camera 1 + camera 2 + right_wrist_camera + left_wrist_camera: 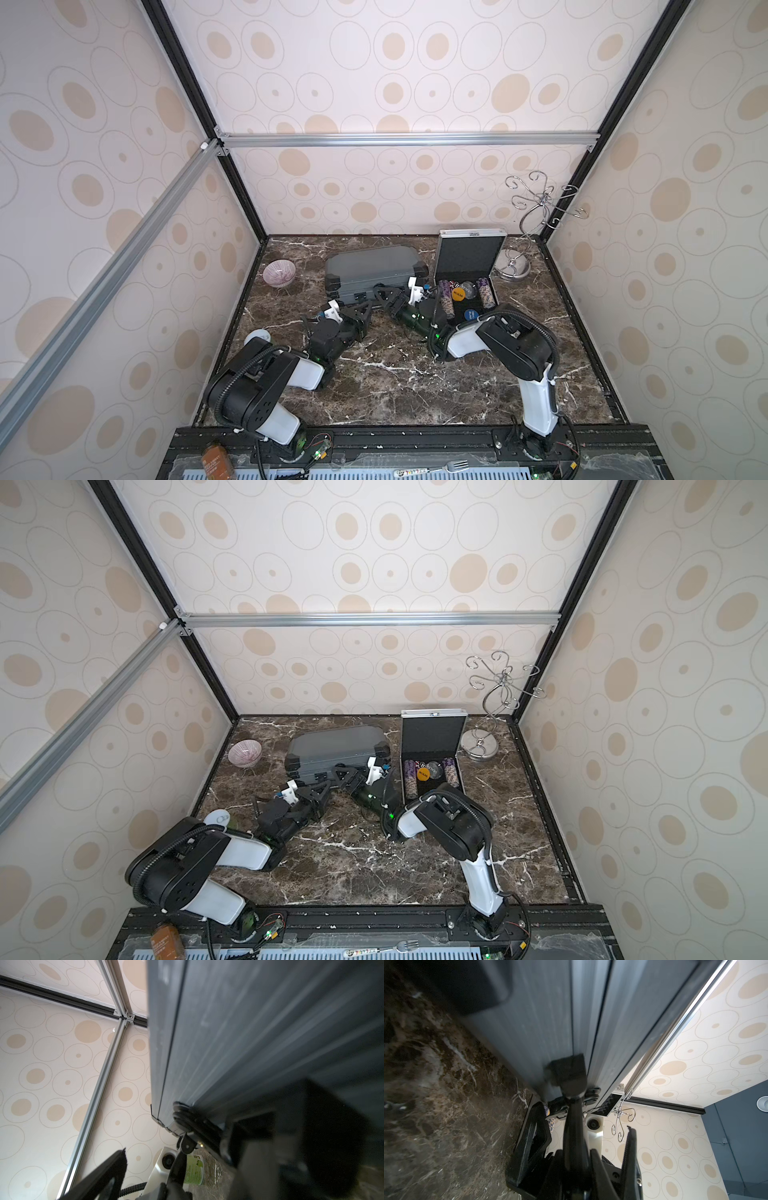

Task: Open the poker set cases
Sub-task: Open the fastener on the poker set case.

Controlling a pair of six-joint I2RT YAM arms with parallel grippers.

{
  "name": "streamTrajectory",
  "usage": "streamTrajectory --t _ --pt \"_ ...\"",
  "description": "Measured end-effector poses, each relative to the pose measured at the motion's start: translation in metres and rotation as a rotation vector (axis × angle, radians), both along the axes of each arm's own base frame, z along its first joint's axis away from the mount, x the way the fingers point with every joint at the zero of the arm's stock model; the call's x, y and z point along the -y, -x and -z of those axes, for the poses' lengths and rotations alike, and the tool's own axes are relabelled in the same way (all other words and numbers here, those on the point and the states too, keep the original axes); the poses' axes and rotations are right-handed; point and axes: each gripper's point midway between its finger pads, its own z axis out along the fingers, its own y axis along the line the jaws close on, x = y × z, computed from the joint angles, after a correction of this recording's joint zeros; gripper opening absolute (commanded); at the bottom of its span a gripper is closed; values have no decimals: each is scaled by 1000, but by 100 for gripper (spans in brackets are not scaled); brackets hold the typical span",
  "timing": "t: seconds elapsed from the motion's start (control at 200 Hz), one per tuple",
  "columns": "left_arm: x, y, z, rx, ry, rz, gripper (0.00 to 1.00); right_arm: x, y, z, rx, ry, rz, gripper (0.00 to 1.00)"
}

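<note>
The small silver case (467, 259) stood at the back of the table, on the right, and it was already open. Its lid stood up, and rows of chips (486, 293) lay inside. The big grey case (374, 268) lay flat just beside it, nearer the middle, with its lid down. So one case looked done and one was left to open. Both arms were low at the front edge of the grey case. The left gripper (365, 313) had its jaws together, and in its wrist view the tip seemed to press on a black latch (566, 1070). The right gripper (384, 296) had its jaws wide apart with nothing in them, close to the black handle (187, 1118). I think the latches had to come undone before the lid could lift. The table (395, 374) was dark brown stone with white lines. A pink bowl (279, 273) sat left of the grey case, and a shiny stand (515, 268) with curly hooks stood in the back right corner. The walls (415, 83) were cream with tan circles, held by a silver bar (407, 139).
</note>
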Motion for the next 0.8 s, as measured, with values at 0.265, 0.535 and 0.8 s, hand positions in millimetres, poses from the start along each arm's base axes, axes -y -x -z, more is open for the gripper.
streamTrajectory --t 0.265,0.535,0.8 --pt "2 0 1 -3 8 1 0 -2 2 -3 0 -26 -18 97" --pt "2 -1 0 14 15 -4 0 -2 5 -7 8 -50 -29 95" --pt "4 0 4 11 17 4 0 4 5 -5 10 -52 -20 94"
